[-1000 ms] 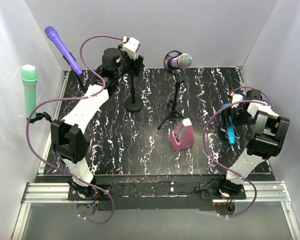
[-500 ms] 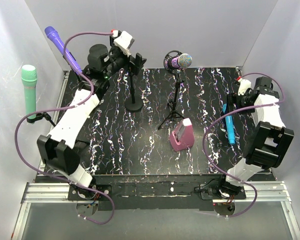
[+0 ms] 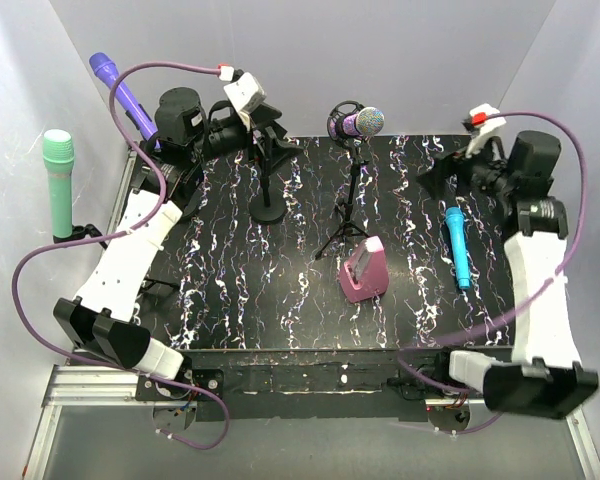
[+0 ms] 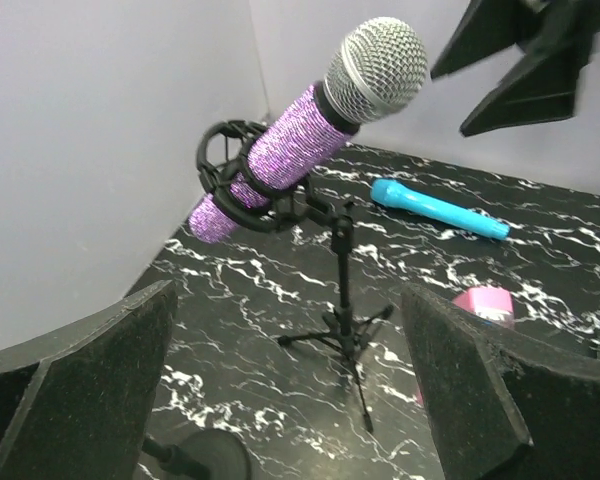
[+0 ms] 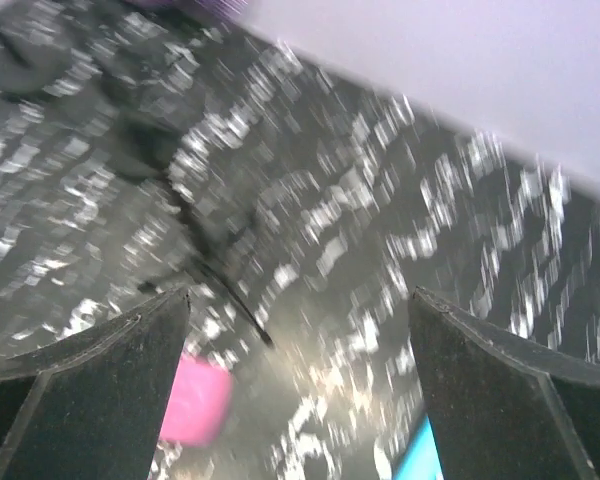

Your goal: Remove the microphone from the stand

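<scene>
A glittery purple microphone (image 3: pixel 361 123) (image 4: pixel 298 130) with a silver mesh head rests tilted in the ring clip of a black tripod stand (image 3: pixel 346 215) (image 4: pixel 344 300) at the back middle. My left gripper (image 3: pixel 270 138) (image 4: pixel 285 300) is open and empty, left of that microphone and apart from it, beside the top of a bare round-base stand (image 3: pixel 269 195). A blue microphone (image 3: pixel 457 247) (image 4: pixel 438 208) lies flat on the marbled table (image 3: pixel 240 290). My right gripper (image 3: pixel 437 176) (image 5: pixel 300 300) hangs open and empty above the table, behind the blue microphone.
A pink box (image 3: pixel 364 271) (image 4: pixel 485 301) (image 5: pixel 192 402) stands in front of the tripod. A purple microphone (image 3: pixel 125 98) and a green microphone (image 3: pixel 58 180) stand on holders along the left wall. White walls close in the table. The right wrist view is blurred.
The right gripper rose from beside the blue microphone, opened wider and swung toward the back; the microphone still lies on the table. The left gripper opened and rose.
</scene>
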{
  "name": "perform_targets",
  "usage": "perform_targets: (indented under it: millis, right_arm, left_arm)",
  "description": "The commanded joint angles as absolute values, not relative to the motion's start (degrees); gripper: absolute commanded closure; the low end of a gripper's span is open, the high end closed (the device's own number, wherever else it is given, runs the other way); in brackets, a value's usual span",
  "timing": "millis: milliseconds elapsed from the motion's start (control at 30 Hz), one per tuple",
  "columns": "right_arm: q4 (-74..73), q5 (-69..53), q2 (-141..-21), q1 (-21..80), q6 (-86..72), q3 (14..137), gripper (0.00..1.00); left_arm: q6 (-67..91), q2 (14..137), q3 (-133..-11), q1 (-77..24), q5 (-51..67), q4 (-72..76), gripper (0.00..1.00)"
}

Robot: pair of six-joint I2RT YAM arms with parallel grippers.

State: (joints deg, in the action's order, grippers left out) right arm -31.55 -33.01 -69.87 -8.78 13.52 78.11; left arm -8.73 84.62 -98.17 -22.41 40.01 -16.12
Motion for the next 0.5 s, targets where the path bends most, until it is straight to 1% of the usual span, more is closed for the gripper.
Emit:
perform_targets:
  millis: [0,133,233,400,467]
  right_arm:
    - [-14.8,-31.0,-61.4,7.0,7.9,77.8,0.04]
    - [-11.5,-22.3,-62.0,17.2,7.0,79.9,0.04]
    - [-10.3,-16.5,-63.7,23.0,10.2,81.2,0.04]
    - [-7.5,-8.4,-68.6,27.7,11.4,85.0,0.04]
    - [-5.8,-2.1,-71.1,28.9,9.7,87.2,0.04]
  left_arm:
    - [-8.4,82.2,-99.8,-22.6,44.2,-21.8,0.07]
    - [-9.5,80.8,-99.9,-22.6,43.2,-23.6,0.07]
    - [-10.1,79.9,-100.1,-22.9,42.5,-25.1,0.07]
    - [-12.7,78.7,-99.7,-24.2,41.2,-27.9,0.06]
    - [-13.4,78.3,-99.5,-24.5,40.9,-28.5,0.06]
